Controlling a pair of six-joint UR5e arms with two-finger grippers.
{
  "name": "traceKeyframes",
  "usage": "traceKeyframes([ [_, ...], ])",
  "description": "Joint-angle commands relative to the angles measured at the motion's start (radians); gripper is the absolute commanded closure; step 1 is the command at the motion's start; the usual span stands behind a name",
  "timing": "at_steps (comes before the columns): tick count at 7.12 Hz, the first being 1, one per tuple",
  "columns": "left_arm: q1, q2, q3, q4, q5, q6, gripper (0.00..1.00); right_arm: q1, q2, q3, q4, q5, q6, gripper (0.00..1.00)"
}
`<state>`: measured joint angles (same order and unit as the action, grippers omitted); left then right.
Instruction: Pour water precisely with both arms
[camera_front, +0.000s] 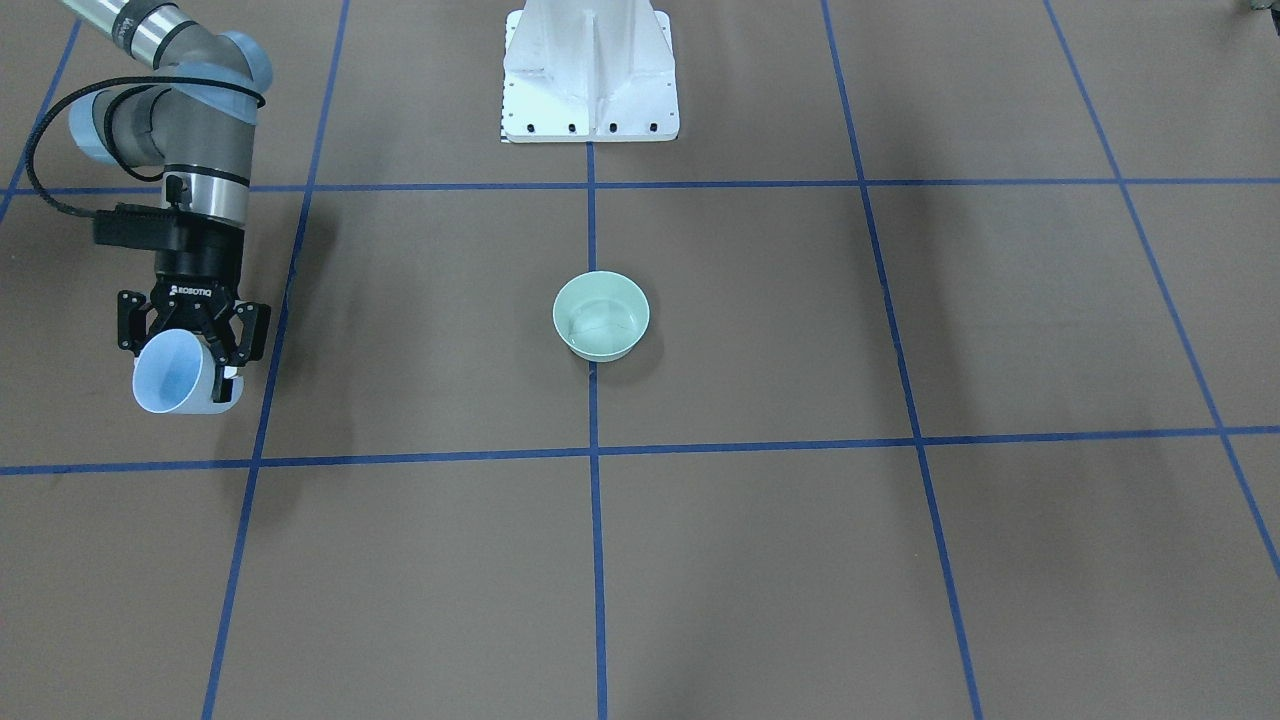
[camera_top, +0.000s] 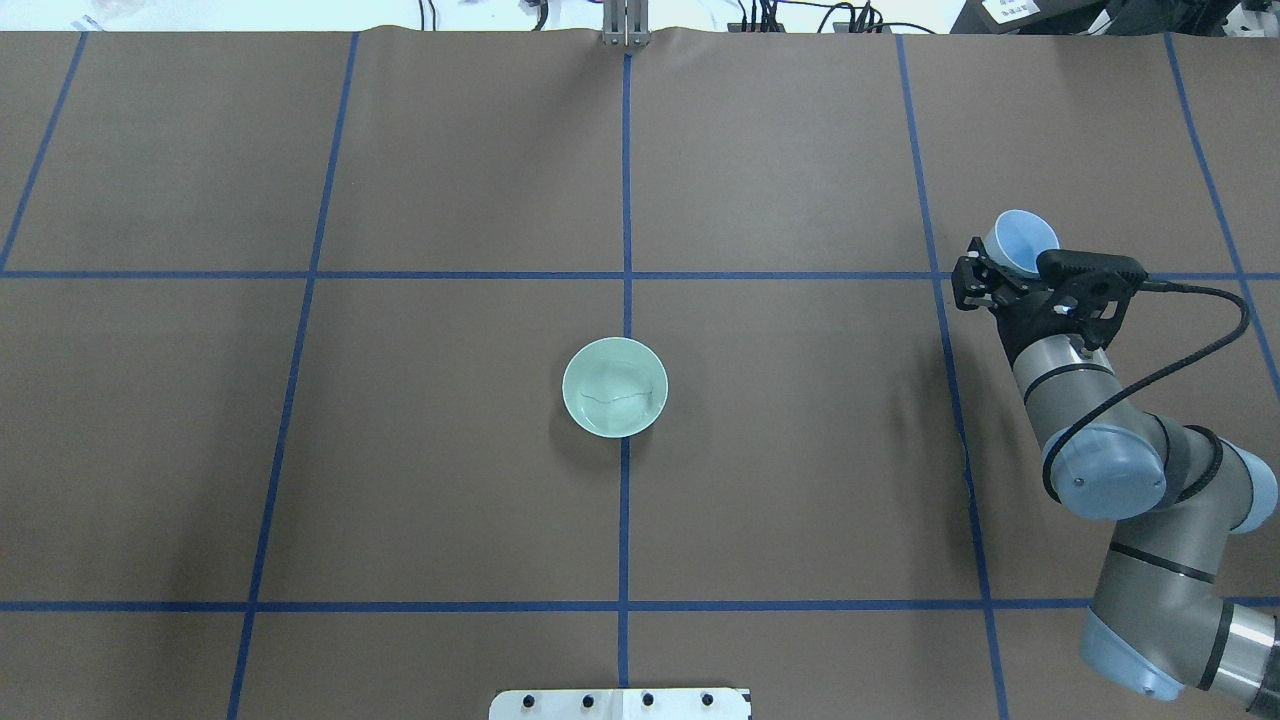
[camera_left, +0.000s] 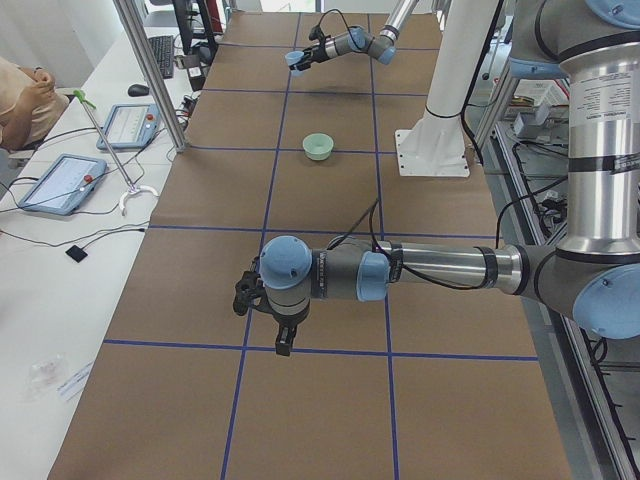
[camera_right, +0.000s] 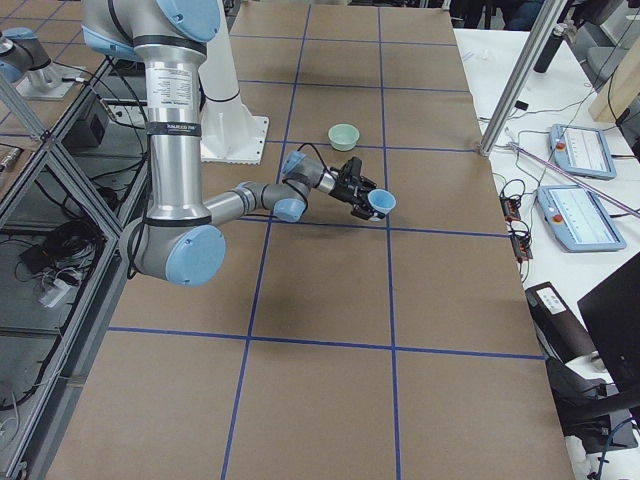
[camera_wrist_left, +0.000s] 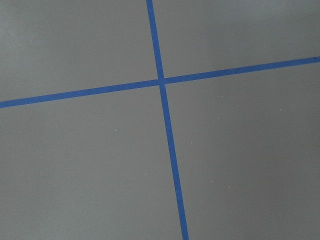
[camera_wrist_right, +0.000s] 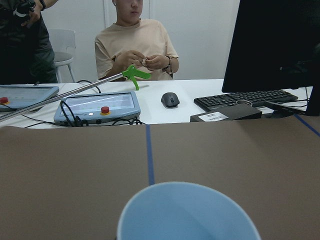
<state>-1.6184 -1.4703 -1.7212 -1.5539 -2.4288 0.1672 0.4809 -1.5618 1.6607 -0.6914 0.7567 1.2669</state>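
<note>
In the front-facing view, the right arm (camera_front: 150, 120) of grey tube with light-blue joint caps carries a black two-finger right end effector (camera_front: 188, 368). It is clenched around a light-blue plastic cup (camera_front: 172, 382), well apart from the pale-green round bowl (camera_front: 600, 352) in the middle of the brown counter (camera_front: 800, 560). The cup is roughly upright, with its mouth up. The water (camera_front: 598, 322) lies in the bowl as faint ripples. A white bolted pedestal (camera_front: 590, 70) stands behind the bowl.

From overhead, the bowl sits on a blue tape line (camera_top: 626, 200), and the cup is far to its right.

In the exterior left view, the left arm (camera_left: 430, 265) stretches across the counter, well nearer the camera than the bowl. I cannot tell whether the left end effector (camera_left: 258, 300) is clenched or released.

The exterior right view shows the cup held off the counter, nearer the camera than the bowl.

The left wrist view shows only the counter and crossing tape.

In the right wrist view, the cup's rim fills the bottom edge.
</note>
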Motion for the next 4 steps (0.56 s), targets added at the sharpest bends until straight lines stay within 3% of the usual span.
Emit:
traceKeyframes([
  [1, 0.000, -0.005, 0.002, 0.000, -0.001, -0.002, 0.00, -0.004, -0.023, -0.227, 0.262, -0.040, -0.018, 1.00],
  [2, 0.000, -0.007, 0.002, 0.001, -0.001, -0.002, 0.00, -0.004, -0.043, -0.239, 0.291, -0.040, -0.043, 1.00],
  [3, 0.000, -0.008, 0.002, 0.000, -0.001, -0.002, 0.00, -0.004, -0.049, -0.239, 0.291, -0.040, -0.049, 0.87],
  [4, 0.000, -0.008, 0.002, 0.000, -0.001, -0.002, 0.00, -0.004, -0.049, -0.240, 0.291, -0.042, -0.050, 0.27],
])
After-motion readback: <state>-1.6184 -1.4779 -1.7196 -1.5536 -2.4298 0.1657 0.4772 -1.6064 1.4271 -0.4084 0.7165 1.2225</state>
